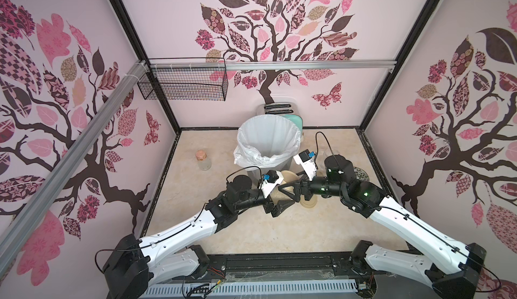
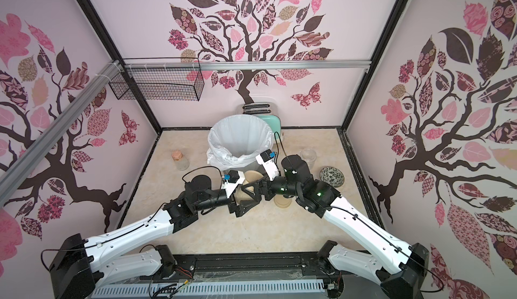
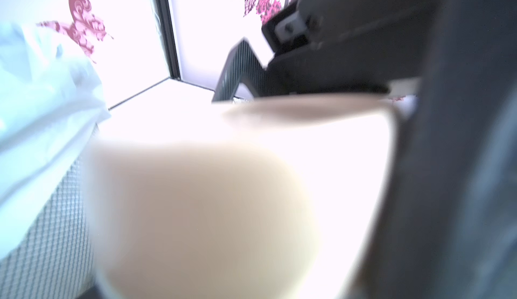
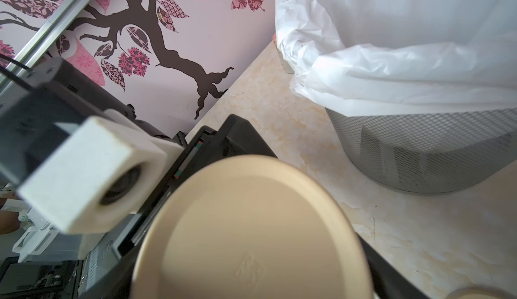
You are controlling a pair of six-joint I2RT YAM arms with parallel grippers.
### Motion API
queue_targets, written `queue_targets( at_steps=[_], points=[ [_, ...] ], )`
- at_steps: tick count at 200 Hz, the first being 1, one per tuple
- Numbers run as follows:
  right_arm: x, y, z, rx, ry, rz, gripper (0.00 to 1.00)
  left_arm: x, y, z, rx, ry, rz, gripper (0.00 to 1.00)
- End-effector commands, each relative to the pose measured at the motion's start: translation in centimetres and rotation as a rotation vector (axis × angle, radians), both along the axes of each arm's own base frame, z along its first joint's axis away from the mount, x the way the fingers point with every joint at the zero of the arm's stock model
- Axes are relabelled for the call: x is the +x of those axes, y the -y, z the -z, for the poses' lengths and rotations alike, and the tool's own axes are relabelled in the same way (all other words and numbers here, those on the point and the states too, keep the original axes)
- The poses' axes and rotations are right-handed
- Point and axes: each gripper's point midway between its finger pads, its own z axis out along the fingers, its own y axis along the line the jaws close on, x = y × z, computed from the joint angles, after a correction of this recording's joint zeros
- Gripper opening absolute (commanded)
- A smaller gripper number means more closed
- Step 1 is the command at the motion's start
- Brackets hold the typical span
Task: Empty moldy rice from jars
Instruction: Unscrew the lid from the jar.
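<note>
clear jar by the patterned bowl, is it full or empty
Empty. In a top view the clear jar is see-through all the way, with nothing pale inside and no lid on it.

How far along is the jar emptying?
Done: one open jar stands empty near the bowl, a loose lid on the table. In hand: right claw is on a closed jar, around its lid. Left: opening it and emptying it into the bin.

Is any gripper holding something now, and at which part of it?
The left gripper seems to be open around a jar's glass body, not holding it. The right gripper seems to grip that jar's lid at the rim.
</note>
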Motion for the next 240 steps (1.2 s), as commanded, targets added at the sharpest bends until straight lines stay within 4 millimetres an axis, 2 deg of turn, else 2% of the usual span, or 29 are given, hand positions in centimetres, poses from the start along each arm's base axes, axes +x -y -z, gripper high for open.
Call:
queue_targets(
  at_steps=[1, 46, 110, 166, 172, 240],
  points=[
    [-1.8, -0.8, -2.2, 0.08, 0.003, -0.085, 0.6, 0.9, -0.2, -4.6, -0.098, 0.115, -0.046, 0.97],
    [-1.9, -0.6, -3.6, 0.11, 0.028, -0.078, 0.6, 0.5, 0.3, -3.7, -0.083, 0.082, -0.008, 0.94],
    [-2.0, -0.2, -6.0, 0.151, 0.075, -0.067, 0.61, 0.3, 0.3, -2.7, -0.056, 0.027, 0.004, 0.97],
    [-2.3, -0.2, -5.9, 0.134, 0.082, -0.081, 0.6, 0.0, 0.6, -2.3, -0.014, -0.021, 0.027, 0.97],
    [-2.3, -0.2, -5.9, 0.131, 0.083, -0.08, 0.6, 0.0, 0.6, -1.5, 0.014, -0.051, 0.027, 0.97],
    [-2.1, 0.4, -6.9, 0.12, 0.131, -0.06, 0.61, -0.5, 0.9, -0.6, 0.023, -0.133, 0.055, 0.97]
  ],
)
